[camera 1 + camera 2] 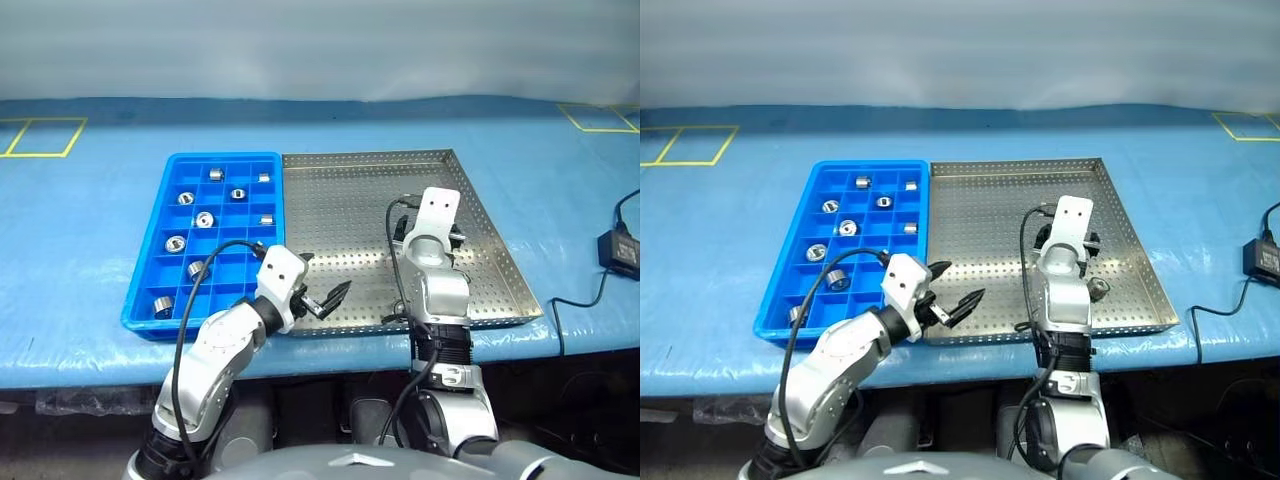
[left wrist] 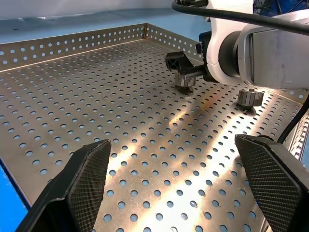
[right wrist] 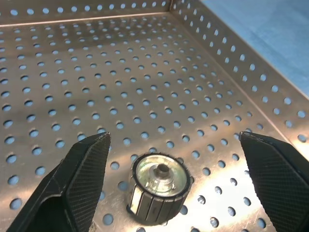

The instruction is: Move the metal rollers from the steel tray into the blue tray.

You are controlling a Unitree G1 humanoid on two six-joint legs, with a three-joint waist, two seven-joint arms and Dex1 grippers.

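The right gripper, fingers spread apart, straddles without touching one of the metal rollers near the steel tray's right edge, the left gripper stands open over its front-left corner, and several rollers sit in the blue tray.

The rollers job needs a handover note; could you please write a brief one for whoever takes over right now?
Left gripper: open, holding nothing, over the steel tray's near left corner.
Right gripper: open, fingers either side of a roller near the tray's right rim, not gripping.
Done: several rollers already sit in blue tray cells.
Left: that roller and a second beside it in the steel tray.
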